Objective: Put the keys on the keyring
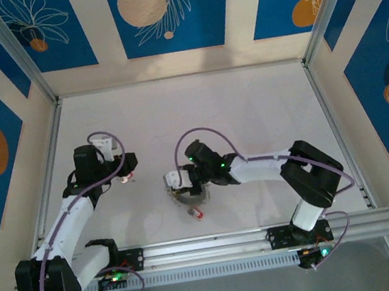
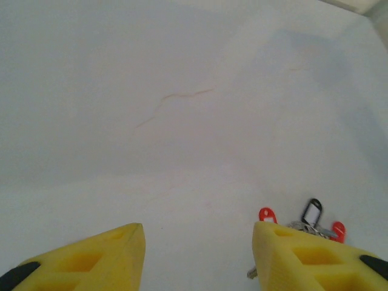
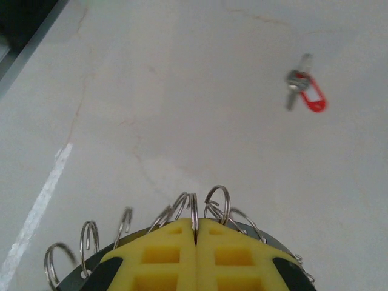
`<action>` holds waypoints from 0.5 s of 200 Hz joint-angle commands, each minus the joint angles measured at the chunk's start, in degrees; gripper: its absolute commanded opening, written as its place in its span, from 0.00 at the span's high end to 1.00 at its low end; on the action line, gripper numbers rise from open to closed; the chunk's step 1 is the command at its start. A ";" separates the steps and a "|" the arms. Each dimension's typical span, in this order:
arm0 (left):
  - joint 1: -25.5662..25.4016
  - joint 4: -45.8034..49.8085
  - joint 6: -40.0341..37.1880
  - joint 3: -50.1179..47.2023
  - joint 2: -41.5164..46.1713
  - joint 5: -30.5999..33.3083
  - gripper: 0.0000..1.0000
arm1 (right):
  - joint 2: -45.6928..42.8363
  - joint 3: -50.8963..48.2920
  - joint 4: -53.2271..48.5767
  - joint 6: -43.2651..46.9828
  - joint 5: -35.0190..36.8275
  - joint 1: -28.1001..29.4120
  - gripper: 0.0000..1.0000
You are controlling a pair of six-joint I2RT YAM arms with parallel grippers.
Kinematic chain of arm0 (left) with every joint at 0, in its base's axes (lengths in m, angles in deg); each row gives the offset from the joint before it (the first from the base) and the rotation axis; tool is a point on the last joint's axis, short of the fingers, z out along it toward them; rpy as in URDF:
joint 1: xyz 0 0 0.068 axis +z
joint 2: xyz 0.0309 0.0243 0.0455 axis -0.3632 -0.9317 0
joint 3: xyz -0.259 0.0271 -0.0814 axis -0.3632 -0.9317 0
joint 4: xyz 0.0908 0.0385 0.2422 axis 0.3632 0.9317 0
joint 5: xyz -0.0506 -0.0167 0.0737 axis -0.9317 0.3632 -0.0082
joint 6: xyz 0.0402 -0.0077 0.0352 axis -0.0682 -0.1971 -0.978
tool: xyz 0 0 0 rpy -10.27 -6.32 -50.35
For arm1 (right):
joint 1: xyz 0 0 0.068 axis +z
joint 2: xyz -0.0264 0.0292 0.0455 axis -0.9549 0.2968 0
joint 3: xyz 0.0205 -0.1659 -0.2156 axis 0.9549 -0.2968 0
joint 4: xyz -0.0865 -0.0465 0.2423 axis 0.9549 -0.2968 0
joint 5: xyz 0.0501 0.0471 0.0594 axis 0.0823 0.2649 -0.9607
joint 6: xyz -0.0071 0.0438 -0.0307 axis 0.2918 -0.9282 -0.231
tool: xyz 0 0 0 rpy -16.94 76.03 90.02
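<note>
We see the grey toothed keyring mid-table, one red-headed key at its 5 o'clock, more keys at 10 o'clock.

The table is white and flat, with a thin crack in its top. A little bunch of keys with red heads lies on the left side. One more key with a red head lies near the middle. Just beside it is a big grey ring. I cannot tell if the ring touches the table.
</note>
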 commanded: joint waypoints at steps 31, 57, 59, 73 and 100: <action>-9.68 -1.35 -16.97 4.37 0.95 -13.65 0.53 | -11.85 -8.95 11.65 -15.26 -7.13 -9.12 1.00; -16.92 4.43 -28.55 8.04 0.33 -16.56 0.54 | -16.70 -9.19 7.59 -16.11 -7.68 -12.64 1.00; -17.45 4.76 -29.21 8.34 0.16 -16.46 0.54 | -16.98 -9.03 6.85 -16.03 -7.74 -12.85 1.00; -19.98 5.36 -32.17 9.42 -1.12 -16.14 0.54 | -19.06 -7.47 1.69 -14.68 -7.79 -14.07 1.00; -23.47 4.43 -35.66 11.39 -4.70 -15.42 0.57 | -21.79 -4.84 -7.03 -11.81 -8.32 -15.65 1.00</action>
